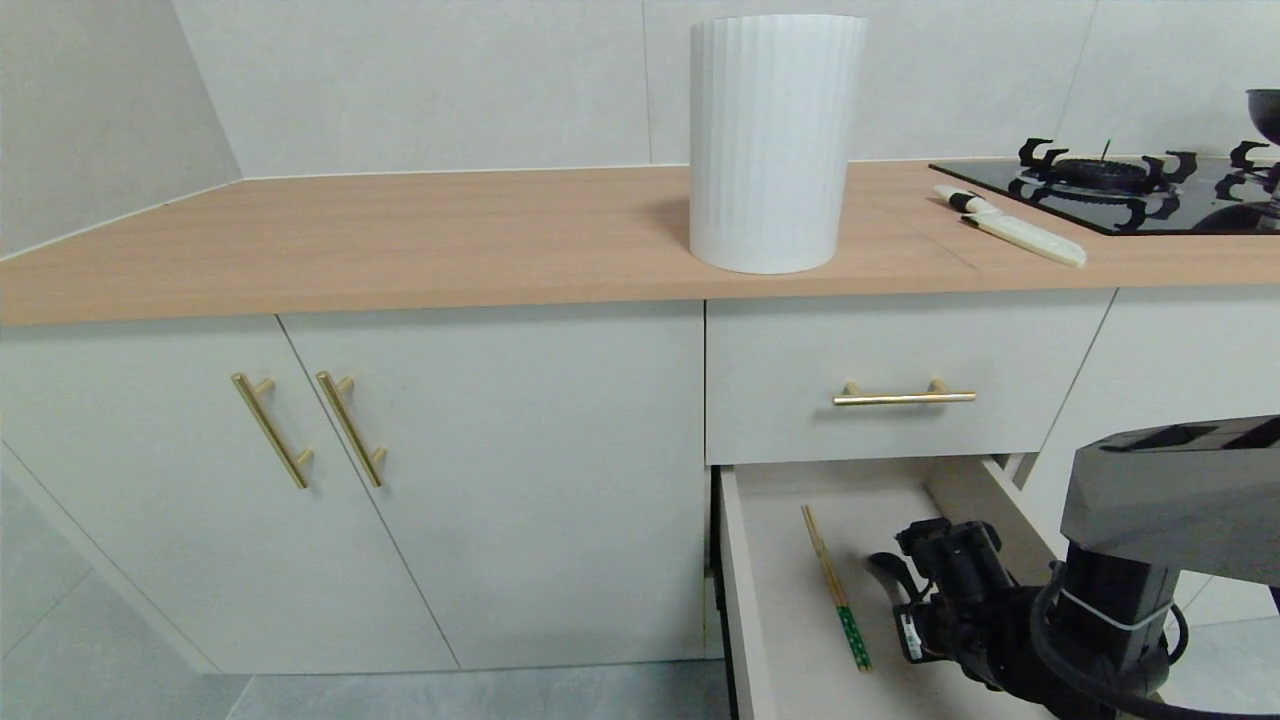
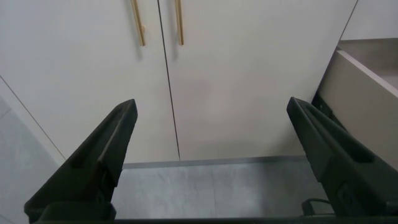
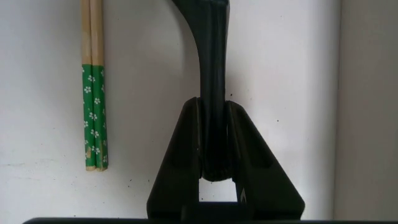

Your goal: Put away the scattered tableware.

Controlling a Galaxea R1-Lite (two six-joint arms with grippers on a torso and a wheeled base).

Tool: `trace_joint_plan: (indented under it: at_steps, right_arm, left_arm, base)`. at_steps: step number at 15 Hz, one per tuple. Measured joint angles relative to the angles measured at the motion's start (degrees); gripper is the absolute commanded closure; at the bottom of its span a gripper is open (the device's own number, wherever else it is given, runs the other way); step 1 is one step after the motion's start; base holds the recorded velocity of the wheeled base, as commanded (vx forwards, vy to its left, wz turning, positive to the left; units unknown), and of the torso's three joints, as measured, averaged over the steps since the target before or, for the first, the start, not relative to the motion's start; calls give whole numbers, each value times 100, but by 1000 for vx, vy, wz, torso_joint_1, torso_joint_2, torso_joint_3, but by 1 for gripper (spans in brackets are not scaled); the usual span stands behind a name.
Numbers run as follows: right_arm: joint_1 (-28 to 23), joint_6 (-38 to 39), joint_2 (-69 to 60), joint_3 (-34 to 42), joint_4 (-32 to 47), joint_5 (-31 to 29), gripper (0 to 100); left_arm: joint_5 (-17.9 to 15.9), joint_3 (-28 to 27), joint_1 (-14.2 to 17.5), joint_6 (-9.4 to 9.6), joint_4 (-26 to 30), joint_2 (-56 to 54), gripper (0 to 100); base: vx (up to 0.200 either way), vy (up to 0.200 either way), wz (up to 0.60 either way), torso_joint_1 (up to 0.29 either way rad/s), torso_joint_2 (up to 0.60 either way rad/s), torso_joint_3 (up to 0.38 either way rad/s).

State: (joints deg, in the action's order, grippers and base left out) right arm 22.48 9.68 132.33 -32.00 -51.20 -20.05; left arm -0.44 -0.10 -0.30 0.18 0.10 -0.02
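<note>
My right gripper [image 3: 214, 118] clamped on a black utensil [image 3: 210, 43], possibly a spoon handle, over the open drawer [image 1: 745, 600], chopsticks [image 1: 835, 590] lying just beside it on the drawer floor, my left gripper [image 2: 211, 109] spread wide before the cupboard doors [image 2: 236, 81]

The pincer [image 3: 214, 109] is clamping a black utensil handle [image 3: 210, 50] over the drawer floor [image 3: 286, 74], with green-tipped chopsticks [image 3: 93, 93] lying alongside.

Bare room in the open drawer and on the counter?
Open drawer: bare strip between left wall and chopsticks, plus back end. Tight between chopsticks and right claw holding the black utensil. The counter: bare left of white container.
</note>
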Motion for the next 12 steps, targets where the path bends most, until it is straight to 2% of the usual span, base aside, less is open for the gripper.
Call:
trace_joint_plan:
  at_steps: [2,3,12]
  right_arm:
    - [0,0,2,0,0,0,100]
    - [0,-2,4,0,-1,2,0]
    - [0,20,-2,-5,-1,2,0]
  left_arm:
    - [0,0,1,0,0,0,0]
    - [0,0,-2,0,0,0,0]
    - [0,0,1,0,0,0,0]
  base:
    - [0,0,0,0,0,0]
    - [0,0,0,0,0,0]
    - [0,0,0,0,0,0]
